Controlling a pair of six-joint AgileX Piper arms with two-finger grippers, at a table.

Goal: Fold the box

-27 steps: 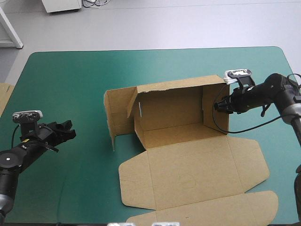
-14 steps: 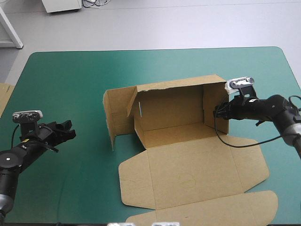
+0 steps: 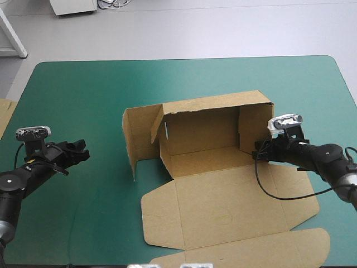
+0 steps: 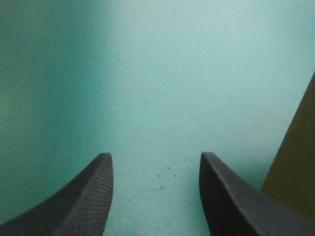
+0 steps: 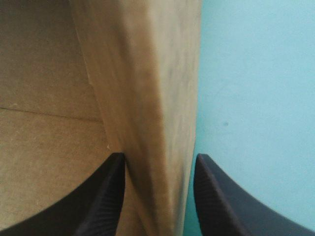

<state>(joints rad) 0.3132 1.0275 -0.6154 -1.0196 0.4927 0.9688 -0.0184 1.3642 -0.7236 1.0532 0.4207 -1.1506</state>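
Note:
The brown box [image 3: 203, 137] stands mid-table with its back wall up, its left wall [image 3: 136, 137] splayed outward and its lid [image 3: 228, 206] flat toward the front. My right gripper [image 3: 257, 152] is low at the front end of the right wall [image 3: 255, 120]. In the right wrist view its black fingers straddle that wall [image 5: 147, 88], one inside over the box floor [image 5: 44, 147], one outside; the right gripper [image 5: 160, 157] is open. My left gripper [image 3: 82, 154] hovers open over bare cover left of the box. The left gripper [image 4: 155, 156] holds nothing, with a box edge [image 4: 295, 167] ahead to one side.
An edge of more brown board [image 3: 4, 114] shows at the table's left edge. Teal-green cover [image 3: 83, 95] stretches bare behind and left of the box. The lid's tuck flap [image 3: 251, 248] reaches the table's front edge.
My right gripper slid down from the right wall's top edge to its lower front end, and the wall's top swung slightly outward. The left arm barely shifted.

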